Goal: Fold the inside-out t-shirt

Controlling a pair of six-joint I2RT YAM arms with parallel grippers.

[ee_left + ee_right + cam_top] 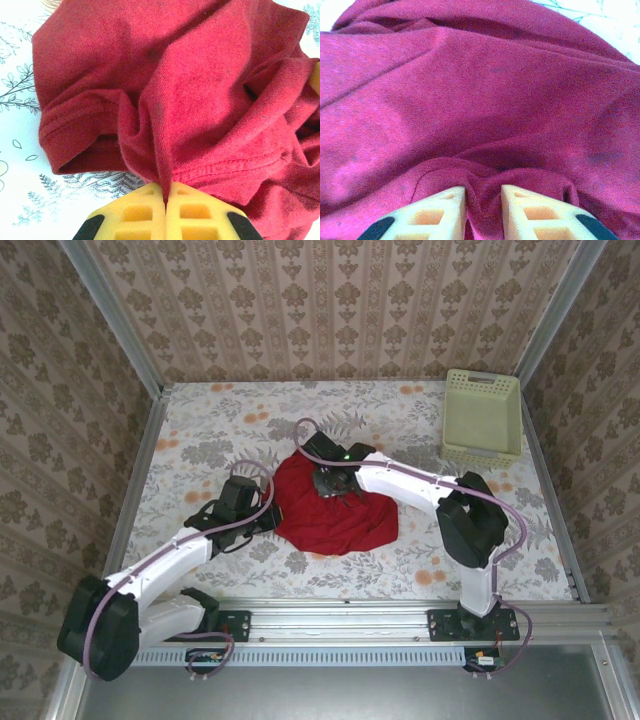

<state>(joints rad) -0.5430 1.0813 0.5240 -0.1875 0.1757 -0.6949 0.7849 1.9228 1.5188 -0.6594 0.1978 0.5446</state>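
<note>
The red t-shirt (335,512) lies bunched at the centre of the table (200,430). The left fingers (142,212) are clenched on a fold at its left edge. The right fingers (440,212) straddle a ridge at its upper middle, and I cannot tell if they grip it.

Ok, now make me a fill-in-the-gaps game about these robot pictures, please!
1. The crumpled t-shirt on the table is ____ in colour.
2. The left tool is squeezed shut on a fold of the ____.
3. The pale basket stands in the table's far ____ corner.
Missing words: red; t-shirt; right.
</note>
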